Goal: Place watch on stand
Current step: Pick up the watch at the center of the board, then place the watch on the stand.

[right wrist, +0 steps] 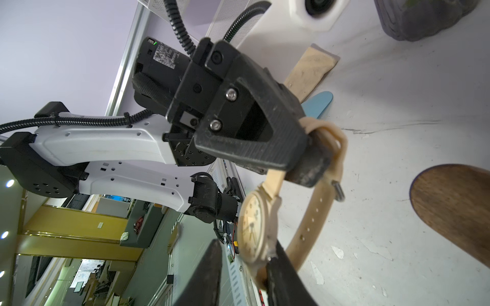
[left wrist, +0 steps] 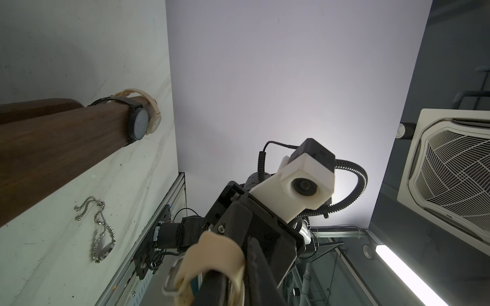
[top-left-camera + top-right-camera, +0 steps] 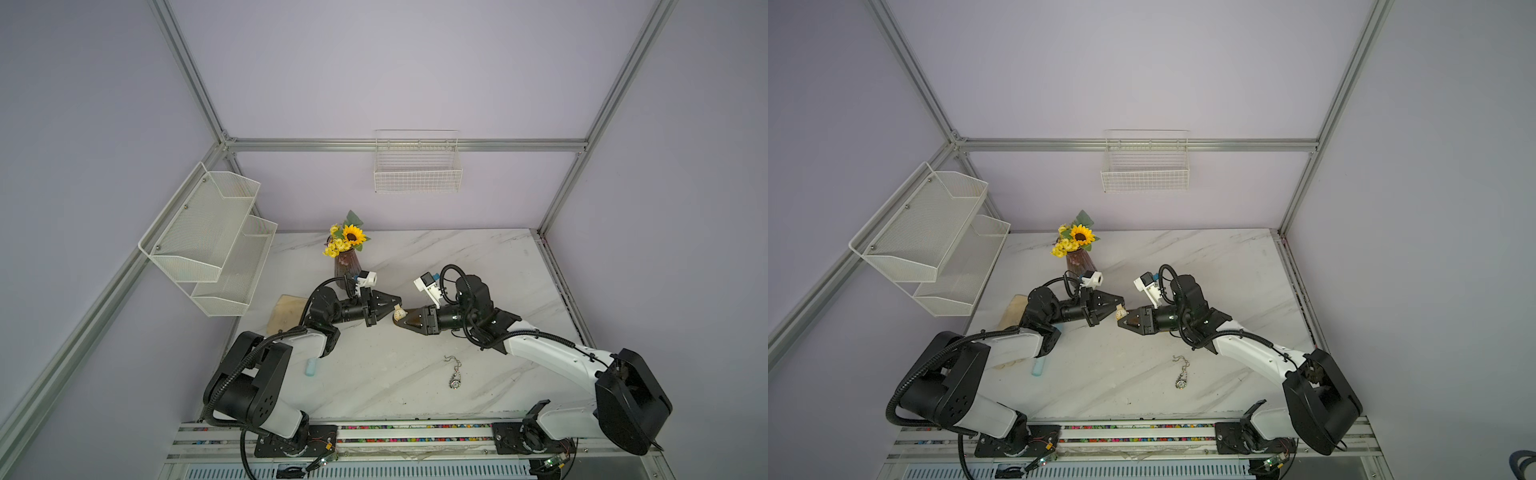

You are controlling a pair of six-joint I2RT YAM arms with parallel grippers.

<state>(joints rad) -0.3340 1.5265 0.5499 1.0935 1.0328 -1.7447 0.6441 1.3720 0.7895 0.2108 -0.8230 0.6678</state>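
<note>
Cream-strapped round wristwatch (image 3: 399, 312) hangs above the white marble worktop (image 3: 478, 257), strap pinched tight in the left claw (image 3: 394, 304) at its 9 o'clock. The right claw (image 3: 397, 323), at 3 o'clock, brackets the case, part-open. Grip the case squarely before the left lets go.

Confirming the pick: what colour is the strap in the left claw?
Cream strap, clearest in the right wrist view.

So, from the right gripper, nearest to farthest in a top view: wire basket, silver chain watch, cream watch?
1. cream watch, at the tips of the right gripper.
2. silver chain watch, on the table's near side.
3. wire basket, on the back wall.
</note>
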